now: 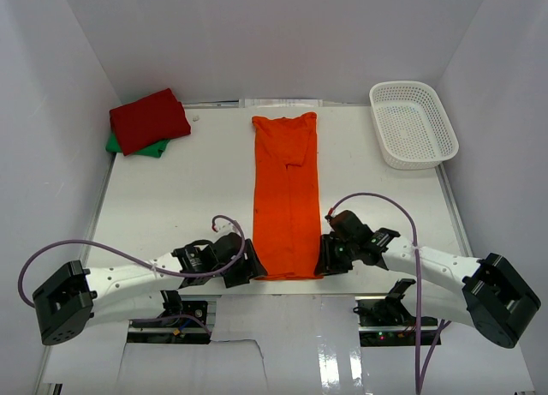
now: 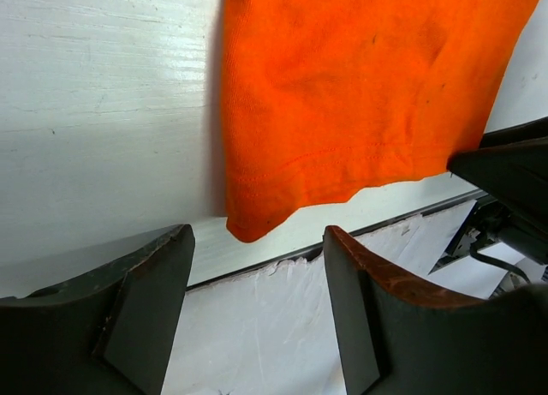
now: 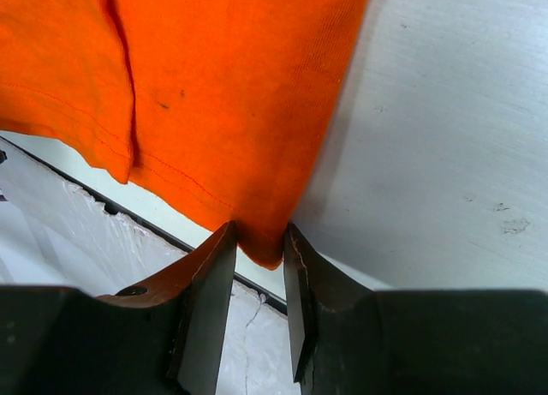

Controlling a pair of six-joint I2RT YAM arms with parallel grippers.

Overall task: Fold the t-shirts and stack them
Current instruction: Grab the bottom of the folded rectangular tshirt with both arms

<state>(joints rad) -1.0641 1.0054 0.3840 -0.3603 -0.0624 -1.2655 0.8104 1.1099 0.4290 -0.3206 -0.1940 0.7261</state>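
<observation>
Our left gripper (image 2: 257, 237) gapes wide beside the long, soft orange t-shirt (image 1: 285, 189); right gripper (image 3: 261, 234) sits narrow around its hem corner

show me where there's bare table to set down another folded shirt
Widest free patch: left of the orange shirt, nearer than the red shirt stacked on the green shirt. Another lies right of the orange shirt, nearer than the white basket. Crowded: the near edge, where left gripper and right gripper sit at the hem corners.

The orange t-shirt (image 1: 286, 198) lies centrally as a long narrow strip. Far left, the folded red t-shirt (image 1: 148, 119) tops the green t-shirt (image 1: 154, 148), probably folded.
</observation>
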